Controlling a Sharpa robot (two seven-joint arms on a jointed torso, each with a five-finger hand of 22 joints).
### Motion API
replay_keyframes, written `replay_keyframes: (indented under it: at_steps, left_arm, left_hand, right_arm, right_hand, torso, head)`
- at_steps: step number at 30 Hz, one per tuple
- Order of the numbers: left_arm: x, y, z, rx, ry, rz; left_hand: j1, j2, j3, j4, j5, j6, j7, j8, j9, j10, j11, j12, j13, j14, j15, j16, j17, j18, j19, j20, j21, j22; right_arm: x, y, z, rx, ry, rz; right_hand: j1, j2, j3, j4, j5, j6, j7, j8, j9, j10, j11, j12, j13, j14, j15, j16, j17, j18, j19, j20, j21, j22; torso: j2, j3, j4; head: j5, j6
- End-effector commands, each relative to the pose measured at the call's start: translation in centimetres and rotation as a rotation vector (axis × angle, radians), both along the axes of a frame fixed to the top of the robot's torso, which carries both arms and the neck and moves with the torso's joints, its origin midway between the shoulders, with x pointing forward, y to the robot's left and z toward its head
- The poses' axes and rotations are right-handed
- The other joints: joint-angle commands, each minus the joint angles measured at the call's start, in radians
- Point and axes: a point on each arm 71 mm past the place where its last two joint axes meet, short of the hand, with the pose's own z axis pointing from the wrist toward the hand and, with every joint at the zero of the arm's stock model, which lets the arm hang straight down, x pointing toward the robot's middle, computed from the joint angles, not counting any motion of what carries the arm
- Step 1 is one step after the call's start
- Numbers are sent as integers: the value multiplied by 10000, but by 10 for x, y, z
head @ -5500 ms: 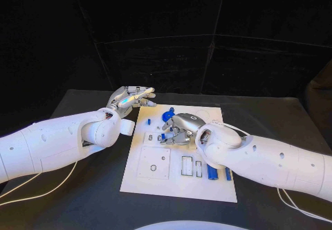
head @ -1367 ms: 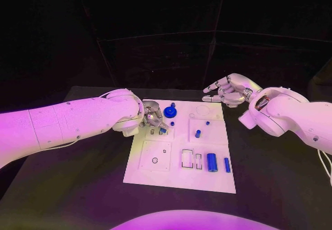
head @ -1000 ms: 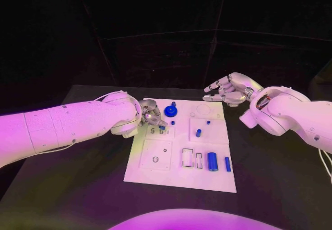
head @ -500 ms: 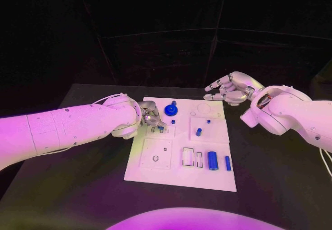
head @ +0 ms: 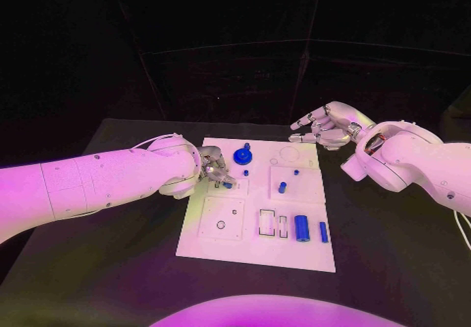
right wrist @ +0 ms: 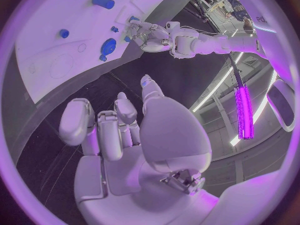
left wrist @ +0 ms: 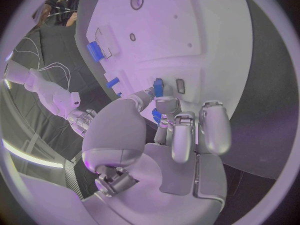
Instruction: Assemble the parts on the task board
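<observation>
The flat white rectangular task board lies at the centre of the head view, on the black table. The left hand comes in from the left edge and sits over the board's upper left part, its fingers curled downward; in the left wrist view its fingertips close around a small blue rectangular part that stands at a slot in the board, so the hand pinches that piece. Just to its right in the head view a round blue knob-shaped part stands on the board near its upper edge. Further toward the centre, a short blue peg stands upright. In the lower right part of the board a thick blue cylinder lies beside a thin blue bar, the two near each other but apart. The right hand hangs in the upper right of the head view, above the table just beyond the board's upper right corner, its fingers loosely curved and apart, holding nothing; the right wrist view shows its fingers bare.
</observation>
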Motion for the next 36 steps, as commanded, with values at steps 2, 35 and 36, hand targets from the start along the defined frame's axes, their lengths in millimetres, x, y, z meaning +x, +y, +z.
replay_keyframes:
  at_steps: [2,35,36]
  left_arm:
    - [-2,0,-3,356,327,-189]
    - [4,-6,-4,346,274,-198]
    - [4,-7,-5,358,289,-208]
  left_hand:
    - [-19,81,1689,-1626,33,-73,-29,34,-3,47,2,-35,-12,1039,5,31,2634,-165,54,6,0,-16]
    - [-1556,-351,1225,-764,-15,219,-252,458,275,205,-157,435,413,1039,-121,31,2634,-190,133,-100,44,147]
    - [-1592,-354,1204,-739,-16,227,-254,468,280,213,-158,453,432,1039,-122,31,2634,-193,140,-103,51,160]
  right_arm:
    - [0,2,2,-31,-79,161]
    - [0,5,1,-27,-79,222]
    - [0,5,1,-28,-76,224]
  right_hand:
    - [40,70,-70,9,48,45,-15,54,14,-36,4,-27,-9,682,-43,-47,1079,85,-75,-15,-42,1]
    - [21,92,-134,40,-16,50,-17,66,14,-36,2,-28,-25,679,-46,-60,1062,88,-79,-20,-55,-22]
    - [21,92,-134,40,-16,50,-17,66,14,-36,2,-28,-25,679,-46,-60,1062,88,-79,-20,-55,-22]
  torso:
    - [0,0,0]
    - [-1,7,-7]
    - [0,7,-7]
  head:
    - [-9,-10]
    - [-23,-48]
    - [-24,-49]
